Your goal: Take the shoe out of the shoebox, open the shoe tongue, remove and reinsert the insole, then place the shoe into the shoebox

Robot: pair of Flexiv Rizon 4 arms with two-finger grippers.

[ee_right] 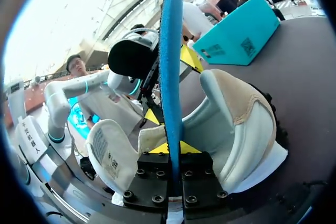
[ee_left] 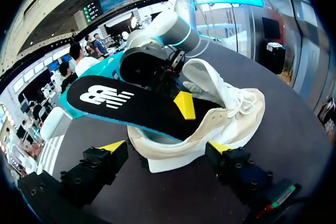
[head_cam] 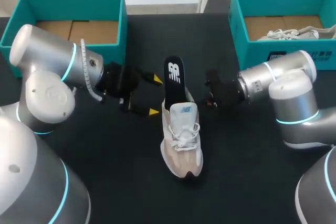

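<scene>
One shoe [head_cam: 181,140] toe toward robot, insole [head_cam: 174,77] projecting beyond heel.

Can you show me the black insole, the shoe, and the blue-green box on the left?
insole [head_cam: 174,73]: head view, on its black upper end sticking out of the shoe.
shoe [head_cam: 182,129]: head view, on the white laces.
left shoebox [head_cam: 71,3]: head view, on its teal far wall.

Lower end of the insole [head_cam: 174,74], out of sight inside the shoe [head_cam: 181,140]
</scene>
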